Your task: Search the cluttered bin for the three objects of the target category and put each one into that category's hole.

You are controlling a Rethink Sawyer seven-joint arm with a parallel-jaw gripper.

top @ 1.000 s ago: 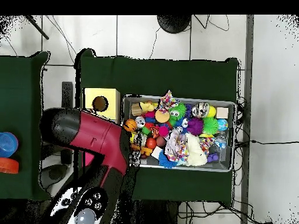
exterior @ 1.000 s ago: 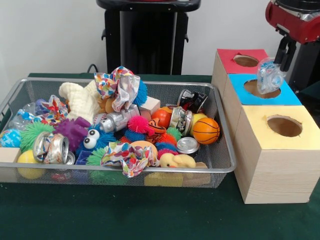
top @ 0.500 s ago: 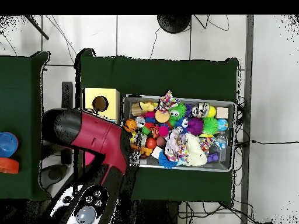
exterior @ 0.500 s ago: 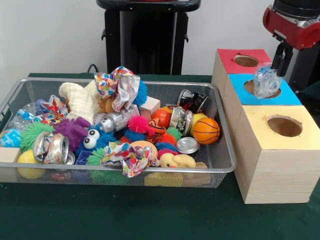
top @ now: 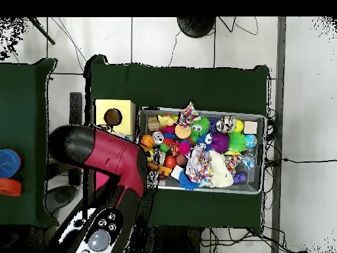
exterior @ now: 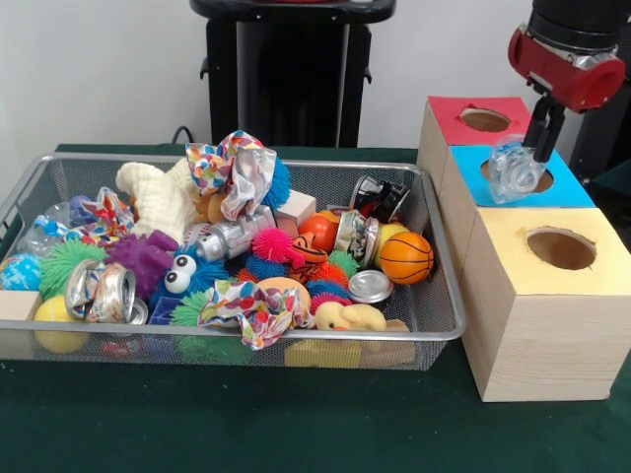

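clear crinkled plastic catches the light at the blue-topped box (exterior: pixel 513 182), where 1 small bottle (exterior: pixel 515 171) hangs only partly over the round hole (exterior: pixel 530 175) in its lid. that placement reads as a drop not yet lined up: the bottle sits low against the opening, tilted, with its lower end outside the hole, over the lid's near-left edge, so a release could let it roll off the top rather than fall through. the gripper (exterior: pixel 537 135) comes down from the red and black arm (exterior: pixel 566 61) and is pinched narrowly on the bottle's upper part; only the dark fingers above the plastic show clearly, and i cannot tell exactly how they sit around it. in the overhead view the arm (top: pixel 108 161) covers this spot, so the hold cannot be checked from there.

3 boxes stand in a row just beside the bin (exterior: pixel 446 330), red-topped (exterior: pixel 473 118) farthest, blue in the middle, yellow-topped (exterior: pixel 547 246) nearest the camera, each with 1 hole, so sorting is a short carry from the mesh.

the bin is full of clutter: crushed cans (exterior: pixel 99 291), patterned paper wads (exterior: pixel 235 168), spiky balls, a small basketball (exterior: pixel 406 257), a rubber duck (exterior: pixel 350 317). another see-through bottle (exterior: pixel 41 234) appears to lie at the bin's left end, partly buried, which suggests the search is not over. a 3rd one i cannot find.
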